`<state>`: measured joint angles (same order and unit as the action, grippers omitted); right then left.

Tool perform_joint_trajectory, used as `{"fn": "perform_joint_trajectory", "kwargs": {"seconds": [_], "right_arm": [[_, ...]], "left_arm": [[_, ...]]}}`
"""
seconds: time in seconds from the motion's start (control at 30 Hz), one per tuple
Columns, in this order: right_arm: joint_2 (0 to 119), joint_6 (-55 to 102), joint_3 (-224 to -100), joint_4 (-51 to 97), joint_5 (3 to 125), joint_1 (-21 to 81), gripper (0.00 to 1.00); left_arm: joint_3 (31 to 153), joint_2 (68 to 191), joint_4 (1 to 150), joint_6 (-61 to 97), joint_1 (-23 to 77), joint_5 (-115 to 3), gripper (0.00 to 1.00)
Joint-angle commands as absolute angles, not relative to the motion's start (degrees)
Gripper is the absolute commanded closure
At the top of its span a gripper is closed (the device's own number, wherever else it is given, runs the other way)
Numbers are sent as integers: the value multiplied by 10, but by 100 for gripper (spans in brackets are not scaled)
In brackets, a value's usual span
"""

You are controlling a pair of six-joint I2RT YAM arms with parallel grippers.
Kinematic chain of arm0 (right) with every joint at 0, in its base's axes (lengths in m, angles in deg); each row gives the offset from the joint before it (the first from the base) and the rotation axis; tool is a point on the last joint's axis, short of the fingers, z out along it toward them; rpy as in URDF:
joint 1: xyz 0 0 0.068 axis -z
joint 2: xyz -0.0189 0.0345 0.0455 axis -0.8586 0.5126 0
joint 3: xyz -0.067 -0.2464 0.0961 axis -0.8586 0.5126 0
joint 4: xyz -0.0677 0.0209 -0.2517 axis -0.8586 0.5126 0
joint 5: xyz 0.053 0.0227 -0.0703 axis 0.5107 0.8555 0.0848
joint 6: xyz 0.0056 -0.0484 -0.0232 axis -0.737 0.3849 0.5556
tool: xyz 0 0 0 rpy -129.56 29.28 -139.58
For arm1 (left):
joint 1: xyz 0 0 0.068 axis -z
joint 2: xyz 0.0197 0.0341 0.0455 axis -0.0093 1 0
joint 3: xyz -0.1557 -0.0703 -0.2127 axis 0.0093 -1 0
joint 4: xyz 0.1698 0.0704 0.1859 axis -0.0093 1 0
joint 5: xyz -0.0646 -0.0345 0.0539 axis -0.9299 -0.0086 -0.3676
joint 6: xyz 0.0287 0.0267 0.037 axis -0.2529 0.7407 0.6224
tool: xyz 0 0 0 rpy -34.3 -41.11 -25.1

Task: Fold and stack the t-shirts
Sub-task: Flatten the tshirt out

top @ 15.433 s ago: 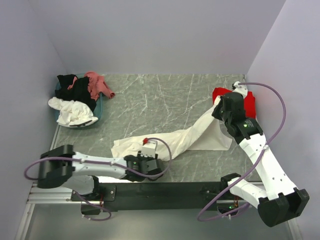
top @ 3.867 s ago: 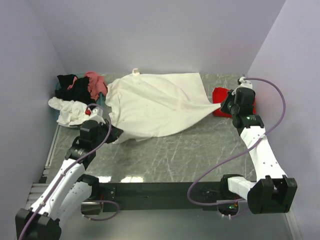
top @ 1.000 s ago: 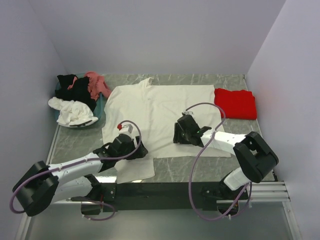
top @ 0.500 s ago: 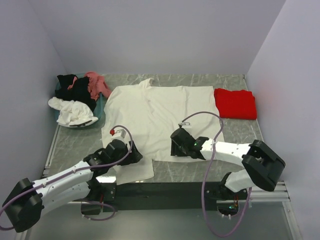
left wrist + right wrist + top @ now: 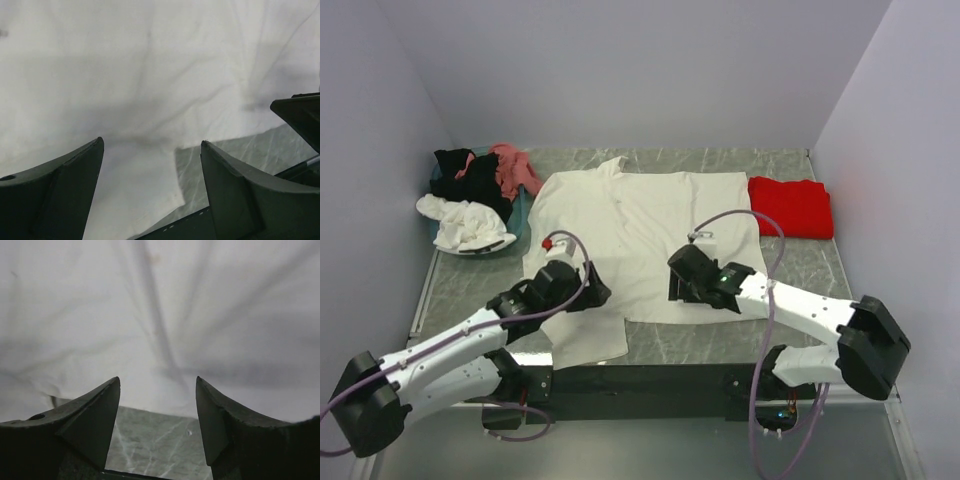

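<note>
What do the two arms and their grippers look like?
The left arm and right arm have white links with black joints, and a purple cable loops along each. The left gripper and right gripper each have two dark, wedge-shaped fingers tapering to points. A small red part sits on the left wrist.

Cream t-shirt (image 5: 642, 215), red t-shirt (image 5: 791, 207)

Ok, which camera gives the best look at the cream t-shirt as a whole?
Top external: the cream t-shirt lies spread flat, nearly its whole outline showing. Both wrist views catch only a wrinkled patch by its near edge.
</note>
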<state>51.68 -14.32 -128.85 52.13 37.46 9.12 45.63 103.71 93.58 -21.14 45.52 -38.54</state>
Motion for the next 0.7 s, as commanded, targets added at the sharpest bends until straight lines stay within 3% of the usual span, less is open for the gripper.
{"fn": "perform_joint_trajectory", "kwargs": {"seconds": [0.0, 0.27, 0.67], "right_arm": [[480, -101, -1318, 518, 336, 141, 31], [518, -42, -1308, 427, 404, 275, 31], [657, -69, -1288, 384, 439, 314, 31]], "left_arm": [[537, 1109, 878, -165, 457, -346, 16], [641, 1343, 783, -103, 455, -365, 16], [637, 1456, 729, -90, 455, -385, 16]]}}
